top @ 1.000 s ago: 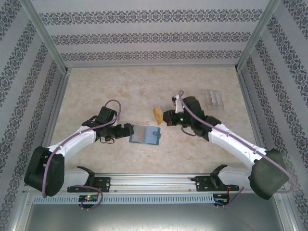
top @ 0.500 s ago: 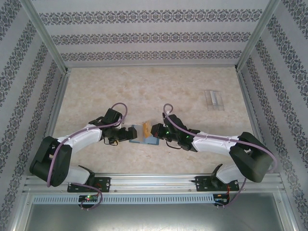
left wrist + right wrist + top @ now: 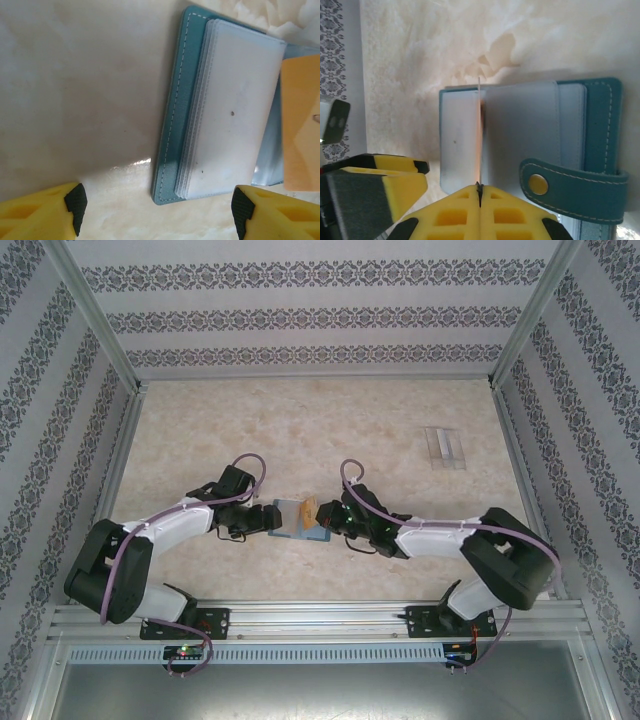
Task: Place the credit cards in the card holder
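- The card holder (image 3: 172,125) lies open and flat on the tabletop (image 3: 300,430), low and a little left of centre in the overhead view, between the two arms.
- Its teal cover with pale stitching borders a stack of clear sleeves (image 3: 235,100), which fills the upper middle of the left wrist view.
- In the right wrist view its strap (image 3: 580,192) lies across the lower right of the frame, with a gold-coloured snap (image 3: 538,184) at the rounded end.
- An orange card (image 3: 300,125) stands over the open holder. It sits at the right edge of the left wrist view, overlapping the far side of the sleeves.
- The right wrist view shows this card edge-on, as a thin upright line running up from the bottom centre of the frame across the sleeves.
- I cannot tell whether its far edge has entered a sleeve.
- The right tool (image 3: 480,192) is pinched tight on the orange card, its two yellow fingers meeting on the card's near edge at the bottom centre of that view.
- The left tool (image 3: 157,207) stands wide. Its yellow fingers with black pads sit in the lower left and lower right corners of its view.
- The near corner of the holder lies between those pads, and neither pad visibly presses on it.
- Overhead, the two tools face each other across the holder, the left one at its left edge and the right one at its right side.
- A clear stand (image 3: 445,447) sits well apart, at the upper right of the tabletop.
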Action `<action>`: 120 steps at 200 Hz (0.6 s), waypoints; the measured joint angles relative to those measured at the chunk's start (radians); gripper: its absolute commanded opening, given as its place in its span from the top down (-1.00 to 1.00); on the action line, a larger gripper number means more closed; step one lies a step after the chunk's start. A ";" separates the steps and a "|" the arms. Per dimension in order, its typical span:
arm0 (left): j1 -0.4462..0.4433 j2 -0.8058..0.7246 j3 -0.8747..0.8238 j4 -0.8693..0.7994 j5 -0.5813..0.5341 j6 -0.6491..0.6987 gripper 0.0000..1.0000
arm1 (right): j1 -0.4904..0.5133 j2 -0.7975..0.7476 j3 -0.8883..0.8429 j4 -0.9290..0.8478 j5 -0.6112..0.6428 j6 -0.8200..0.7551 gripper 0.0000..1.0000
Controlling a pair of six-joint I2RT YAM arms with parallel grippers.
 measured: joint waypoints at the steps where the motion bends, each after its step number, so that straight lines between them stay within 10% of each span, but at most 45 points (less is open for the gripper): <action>1: 0.000 0.000 0.000 0.000 0.000 0.000 -0.34 | 0.000 0.002 -0.001 0.002 -0.002 0.001 1.00; 120: 0.000 0.071 0.034 0.004 0.018 0.004 0.03 | 0.052 0.119 -0.016 0.151 -0.028 0.061 1.00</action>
